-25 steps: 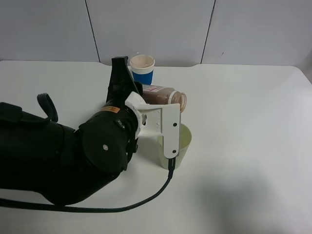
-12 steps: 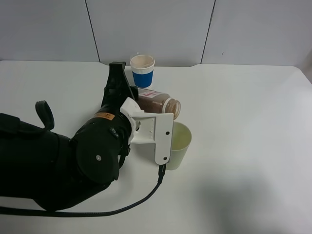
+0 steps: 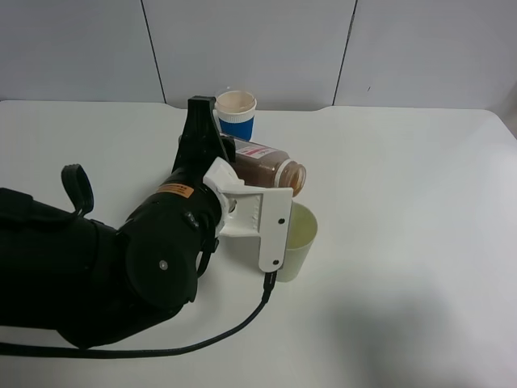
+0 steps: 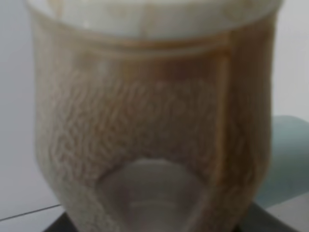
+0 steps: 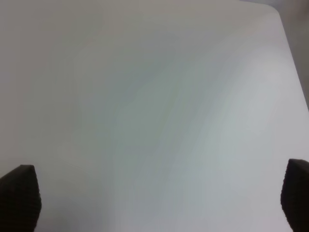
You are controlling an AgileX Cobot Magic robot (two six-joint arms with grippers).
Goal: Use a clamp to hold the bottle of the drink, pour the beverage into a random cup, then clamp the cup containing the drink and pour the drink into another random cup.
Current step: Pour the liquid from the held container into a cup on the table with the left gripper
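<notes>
Near frame centre the left gripper [image 3: 216, 150] clamped the bottle [image 3: 271, 166], tipped almost flat, mouth above the pale yellow-green cup [image 3: 302, 233]. The right gripper [image 5: 157, 195] gaped wide, empty. The mouth seemed close to the rim's edge; a sudden surge could spill past it.

I count 1 bottle [image 3: 266, 164]. Cups come to 2: 1 pale yellow-green tumbler [image 3: 300, 242] and 1 blue-sleeved paper cup [image 3: 236, 113] on the high camera. I see 1 black arm [image 3: 121, 267] in the high view, and 1 white table [image 3: 404, 202].
</notes>
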